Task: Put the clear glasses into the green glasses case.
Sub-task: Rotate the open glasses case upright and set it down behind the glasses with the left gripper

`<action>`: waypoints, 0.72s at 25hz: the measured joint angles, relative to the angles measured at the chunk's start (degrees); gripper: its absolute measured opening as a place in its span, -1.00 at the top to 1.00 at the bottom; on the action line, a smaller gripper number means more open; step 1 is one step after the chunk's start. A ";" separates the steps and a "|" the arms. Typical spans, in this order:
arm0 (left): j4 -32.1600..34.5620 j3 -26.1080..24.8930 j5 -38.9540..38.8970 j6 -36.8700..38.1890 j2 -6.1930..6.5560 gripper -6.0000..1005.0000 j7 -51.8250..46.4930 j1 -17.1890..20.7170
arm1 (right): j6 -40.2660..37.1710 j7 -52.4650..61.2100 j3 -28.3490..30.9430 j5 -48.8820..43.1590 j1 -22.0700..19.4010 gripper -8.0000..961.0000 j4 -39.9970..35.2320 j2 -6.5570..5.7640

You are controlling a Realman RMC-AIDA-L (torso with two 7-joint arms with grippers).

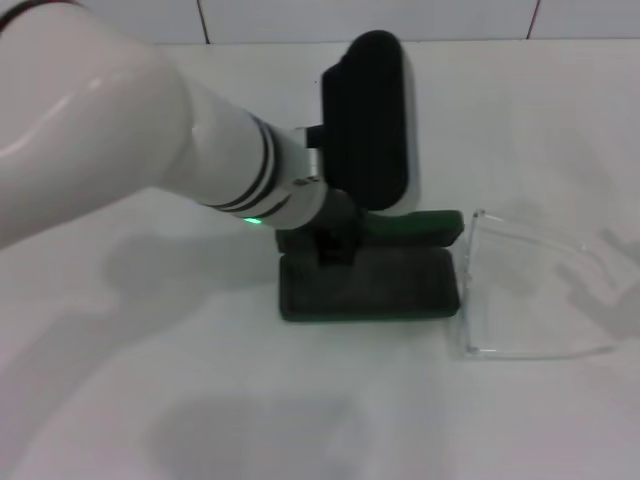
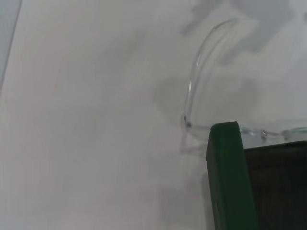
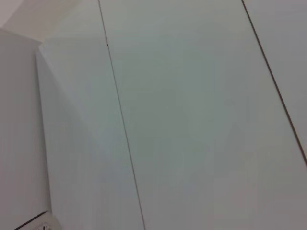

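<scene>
The green glasses case [image 1: 365, 290] lies open at the middle of the white table, its dark lining facing up and its lid [image 1: 425, 226] standing along the far side. My left gripper [image 1: 335, 245] comes in from the left and sits at the lid's left end, touching it; its black wrist housing [image 1: 365, 120] rises above. The clear glasses [image 1: 520, 290] rest on the table just right of the case, close to its right end. The left wrist view shows a green case edge [image 2: 225, 177] with the glasses [image 2: 192, 91] beyond it. My right gripper is out of view.
The white table [image 1: 200, 400] stretches bare to the left of the case and in front of it. A tiled wall [image 1: 300, 18] runs behind the table, and the right wrist view shows only wall tiles [image 3: 192, 120].
</scene>
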 joint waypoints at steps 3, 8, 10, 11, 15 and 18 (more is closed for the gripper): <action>-1.12 1.38 0.00 -2.79 -0.10 0.88 -0.53 -1.40 | -0.04 -0.02 0.00 0.00 -0.43 -0.62 0.02 -0.12; -2.79 3.31 0.01 -4.92 -0.10 0.87 -0.84 -3.35 | -0.09 -0.09 0.00 0.00 -0.87 -0.62 0.03 -0.20; -3.49 3.79 0.01 -5.45 -0.10 0.87 -0.96 -3.78 | -0.09 -0.10 0.00 0.00 -1.06 -0.62 0.07 -0.20; -3.76 3.87 0.01 -5.73 -0.10 0.87 -1.02 -3.86 | -0.09 -0.11 0.00 0.00 -1.13 -0.62 0.09 -0.20; -4.26 3.90 0.02 -6.64 -0.10 0.87 -1.05 -3.76 | -0.07 -0.12 0.00 0.00 -1.22 -0.62 0.11 -0.20; -4.40 3.92 0.02 -7.59 -0.10 0.86 -1.05 -3.52 | 0.21 -0.12 0.00 -0.01 -1.12 -0.62 0.10 -0.20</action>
